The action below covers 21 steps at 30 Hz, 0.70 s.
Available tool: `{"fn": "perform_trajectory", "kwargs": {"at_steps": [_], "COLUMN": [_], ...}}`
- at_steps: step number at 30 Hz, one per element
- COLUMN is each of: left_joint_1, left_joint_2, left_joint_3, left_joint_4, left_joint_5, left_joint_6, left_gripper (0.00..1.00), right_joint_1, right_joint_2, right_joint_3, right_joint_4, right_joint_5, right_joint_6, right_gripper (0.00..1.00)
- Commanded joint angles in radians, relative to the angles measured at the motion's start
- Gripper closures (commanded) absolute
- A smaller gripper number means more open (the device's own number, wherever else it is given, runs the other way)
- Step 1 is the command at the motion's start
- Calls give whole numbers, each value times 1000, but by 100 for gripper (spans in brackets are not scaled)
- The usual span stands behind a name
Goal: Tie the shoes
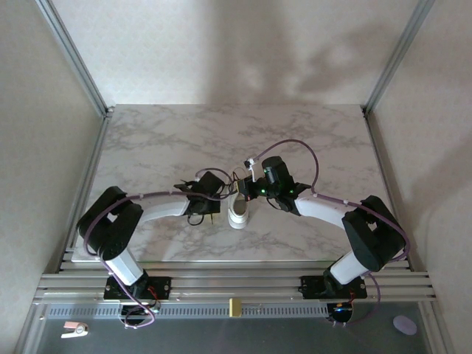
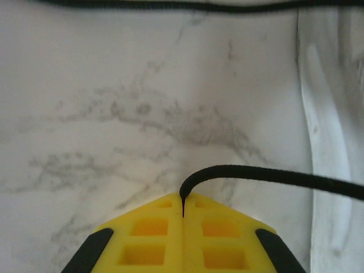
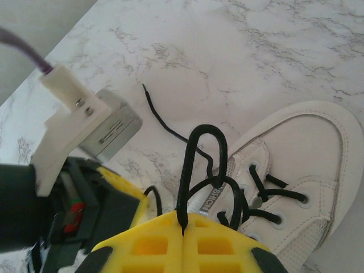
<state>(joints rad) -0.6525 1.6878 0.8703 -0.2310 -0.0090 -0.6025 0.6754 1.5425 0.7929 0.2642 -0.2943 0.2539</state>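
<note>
The small white sneaker [image 1: 240, 212] stands mid-table between both arms, and its toe and eyelets show in the right wrist view [image 3: 301, 153]. My left gripper [image 2: 183, 200] is shut on a black lace [image 2: 273, 176] that runs right toward the shoe's white side [image 2: 333, 142]. It sits just left of the shoe [image 1: 212, 212]. My right gripper [image 3: 183, 219] is shut on an upright loop of lace [image 3: 200, 148] rising from the shoe's tongue. It hangs over the shoe's far end [image 1: 249, 193]. A loose lace end [image 3: 156, 114] lies on the marble.
The marble table [image 1: 162, 140] is walled by pale panels with metal posts. The left arm's camera block [image 3: 108, 128] and yellow finger [image 3: 122, 185] sit close to the right gripper. Another lace strand [image 2: 170, 4] crosses the top of the left wrist view.
</note>
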Motion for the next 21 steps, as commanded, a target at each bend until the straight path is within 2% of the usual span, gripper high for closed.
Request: {"fn": "perform_trajectory", "kwargs": {"at_steps": [1, 10, 18, 21], "left_joint_1": [59, 116, 142, 150], "left_joint_2": [63, 144, 167, 164], "left_joint_3": [70, 181, 176, 157], "left_joint_4": [62, 54, 57, 91], "left_joint_5": [-47, -27, -25, 10], "left_joint_6": [3, 28, 18, 2], "left_gripper": [100, 100, 100, 100], "right_joint_1": [-6, -7, -6, -6], "right_joint_2": [-35, -33, -30, -25], "right_joint_3": [6, 9, 13, 15], "right_joint_4": [15, 13, -5, -16], "right_joint_5": [-39, -54, -56, -73], "right_joint_6": [-10, -15, -27, -38], "right_gripper": [100, 100, 100, 100]}}
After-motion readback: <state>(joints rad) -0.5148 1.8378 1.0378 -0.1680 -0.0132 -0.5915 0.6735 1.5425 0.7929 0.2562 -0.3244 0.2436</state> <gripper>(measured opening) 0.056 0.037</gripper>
